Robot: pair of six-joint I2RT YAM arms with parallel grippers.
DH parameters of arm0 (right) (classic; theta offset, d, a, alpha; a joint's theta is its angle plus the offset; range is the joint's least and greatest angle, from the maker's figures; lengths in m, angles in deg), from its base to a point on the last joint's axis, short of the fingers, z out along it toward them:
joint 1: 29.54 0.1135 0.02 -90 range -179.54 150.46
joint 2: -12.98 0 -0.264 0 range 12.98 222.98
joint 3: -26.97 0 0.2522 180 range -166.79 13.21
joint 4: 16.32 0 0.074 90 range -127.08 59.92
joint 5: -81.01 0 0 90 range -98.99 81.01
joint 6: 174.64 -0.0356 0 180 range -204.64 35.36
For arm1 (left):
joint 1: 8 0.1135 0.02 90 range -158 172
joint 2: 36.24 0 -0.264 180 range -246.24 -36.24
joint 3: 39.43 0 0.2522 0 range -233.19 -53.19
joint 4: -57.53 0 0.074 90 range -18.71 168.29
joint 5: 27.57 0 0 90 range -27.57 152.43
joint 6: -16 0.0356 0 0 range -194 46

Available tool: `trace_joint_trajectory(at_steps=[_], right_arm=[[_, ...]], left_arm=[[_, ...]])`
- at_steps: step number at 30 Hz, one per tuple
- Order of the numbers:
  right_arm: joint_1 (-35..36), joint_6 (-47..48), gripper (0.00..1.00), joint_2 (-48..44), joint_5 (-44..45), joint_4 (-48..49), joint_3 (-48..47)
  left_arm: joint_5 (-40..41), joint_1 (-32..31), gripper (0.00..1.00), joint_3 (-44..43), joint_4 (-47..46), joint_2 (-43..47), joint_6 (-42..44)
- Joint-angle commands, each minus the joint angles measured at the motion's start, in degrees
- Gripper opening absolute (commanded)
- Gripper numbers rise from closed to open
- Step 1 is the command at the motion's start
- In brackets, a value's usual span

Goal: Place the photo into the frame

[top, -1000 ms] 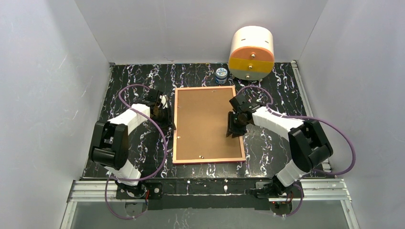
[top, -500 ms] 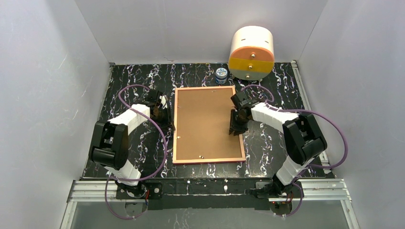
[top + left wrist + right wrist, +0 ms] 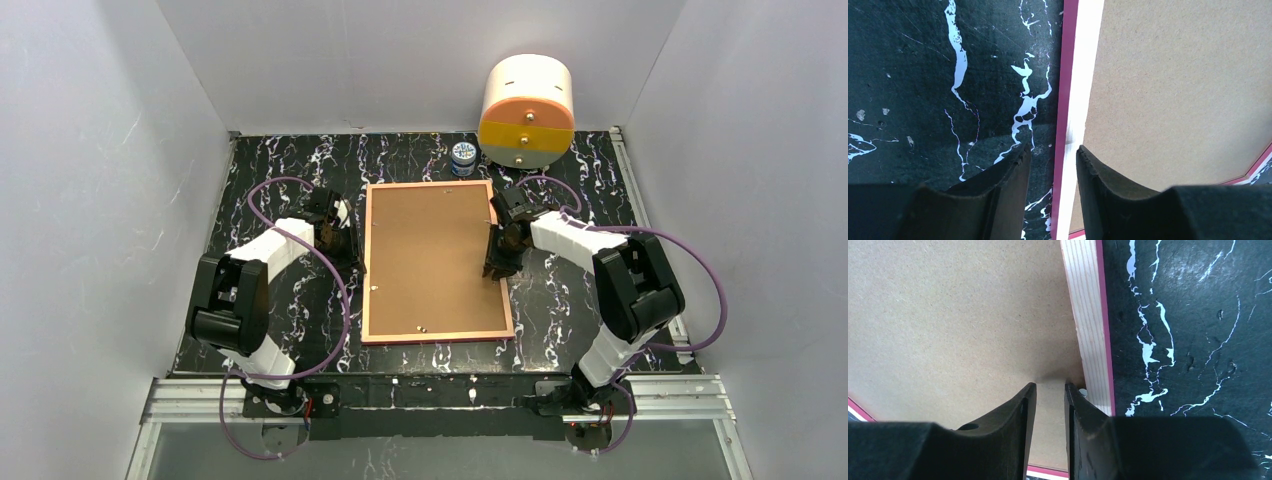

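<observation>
Two grippers stand at opposite long sides of the frame (image 3: 437, 338). It lies face down on the table (image 3: 290, 160), tan rim up, with the brown board (image 3: 430, 260) filling its opening. No photo shows in any view, and whether it sits under the board cannot be told.

Left gripper (image 3: 1053, 149) hangs over the left rim with its fingers only a little apart. One finger is above the table and the other above the board's edge, so the rim runs between them. As far as the wrist view shows, nothing is pinched. Right gripper (image 3: 1049, 386) stands just inside the right rim, over the board. Its fingers are parted by a narrow gap with only board behind it. A small pale fitting (image 3: 1083, 391) lies just beside its outer finger, against the rim, too small to name.

My reading is that the step is seating or freeing the board at the rim, with the left side steadying. To do it well, the left should straddle the rim evenly and hold it square, so the frame cannot slide on the smooth table. The right should work the fitting with one fingertip, low and flat. It should push along the rim rather than down into the board, which would likely flex. Light pressure will do.
</observation>
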Motion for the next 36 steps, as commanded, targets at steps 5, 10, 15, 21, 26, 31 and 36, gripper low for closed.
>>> trace_joint_trajectory(at_steps=[5, 10, 15, 21, 26, 31, 36], right_arm=[[-0.87, 0.43, 0.36, -1.17, 2.45, -0.30, 1.78], [-0.87, 2.93, 0.36, -2.93, 2.40, 0.55, 1.23], [-0.87, 4.83, 0.36, -3.75, 0.66, 0.14, 0.84], [-0.88, 4.33, 0.34, -3.83, 1.20, -0.70, 1.15], [-0.87, 4.32, 0.30, -3.34, -0.42, -0.59, 2.39], [-0.83, 4.15, 0.28, -2.00, -0.10, -0.57, 3.17], [-0.39, 3.61, 0.28, -0.22, 1.66, -1.61, 2.82]], left_arm=[[0.43, 0.14, 0.37, -0.13, 1.14, 0.87, 0.84], [0.52, 0.16, 0.37, 0.31, 0.75, 1.49, -0.38], [0.06, 0.12, 0.39, 0.91, -0.08, 2.13, -1.41], [-0.13, 0.14, 0.39, 1.43, -0.18, 2.18, -1.29], [-0.24, 0.13, 0.39, 1.71, -0.22, 2.16, -1.24], [-0.38, 0.11, 0.39, 1.90, -0.24, 2.12, -1.27], [-0.58, 0.16, 0.39, 1.73, -0.30, 1.95, -1.36]])
